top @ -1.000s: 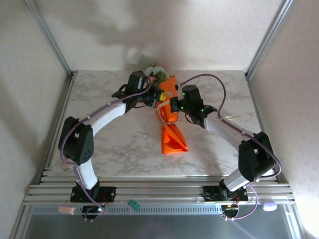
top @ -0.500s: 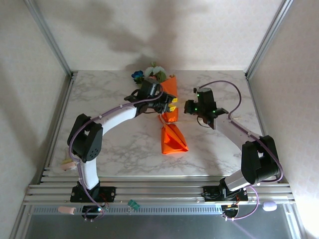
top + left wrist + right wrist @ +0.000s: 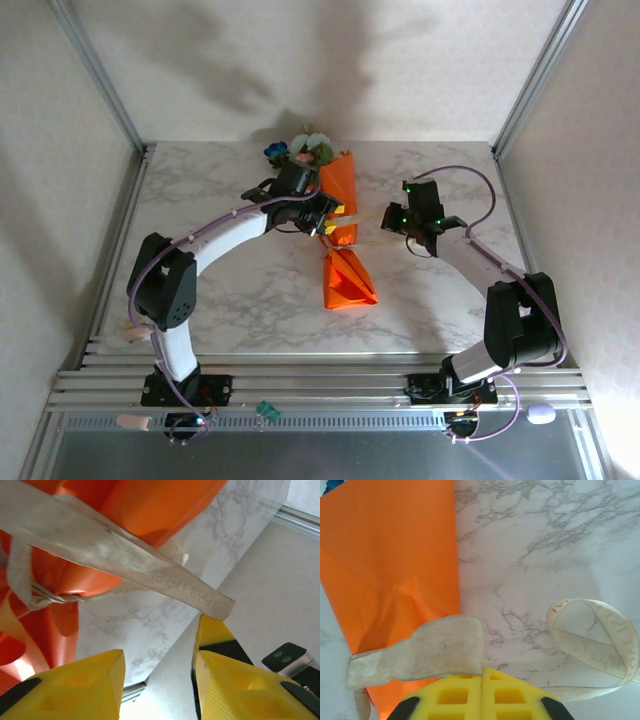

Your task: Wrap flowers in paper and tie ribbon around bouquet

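My right jaws clenched the thin cream ribbon point(image 3: 420, 654), stretched crosswise over the orange paper cone point(image 3: 342, 182), just ahead of my released left jaws.

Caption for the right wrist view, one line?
The right tool pinches the cream ribbon that crosses the orange paper, above the marble table.

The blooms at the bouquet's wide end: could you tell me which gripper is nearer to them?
Left. The left gripper hangs over the orange cone just short of the blooms; the right gripper, pinching the ribbon, is off to the cone's right.
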Action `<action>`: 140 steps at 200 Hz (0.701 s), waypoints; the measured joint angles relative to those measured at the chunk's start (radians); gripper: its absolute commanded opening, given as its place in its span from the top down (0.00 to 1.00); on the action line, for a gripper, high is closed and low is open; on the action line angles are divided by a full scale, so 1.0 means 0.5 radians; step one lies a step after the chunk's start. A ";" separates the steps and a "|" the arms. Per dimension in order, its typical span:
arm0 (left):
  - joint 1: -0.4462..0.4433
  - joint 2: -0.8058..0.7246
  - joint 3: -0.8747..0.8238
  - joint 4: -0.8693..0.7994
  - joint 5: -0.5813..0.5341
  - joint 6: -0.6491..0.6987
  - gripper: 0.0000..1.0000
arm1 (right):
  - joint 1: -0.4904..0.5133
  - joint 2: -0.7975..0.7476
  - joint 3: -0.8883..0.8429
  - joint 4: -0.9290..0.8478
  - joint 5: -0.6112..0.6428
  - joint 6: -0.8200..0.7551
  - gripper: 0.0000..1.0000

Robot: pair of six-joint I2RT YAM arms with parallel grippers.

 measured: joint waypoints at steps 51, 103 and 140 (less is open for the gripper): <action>0.000 -0.097 -0.240 0.066 -0.072 -0.161 0.59 | -0.100 0.178 0.182 -0.134 -0.098 0.116 1.00; -0.010 -0.031 -0.070 0.108 -0.108 -0.211 0.68 | -0.151 0.549 0.477 -0.336 -0.233 0.252 1.00; -0.018 -0.009 -0.050 0.108 -0.130 -0.195 0.74 | -0.169 0.740 0.709 -0.473 -0.257 0.297 1.00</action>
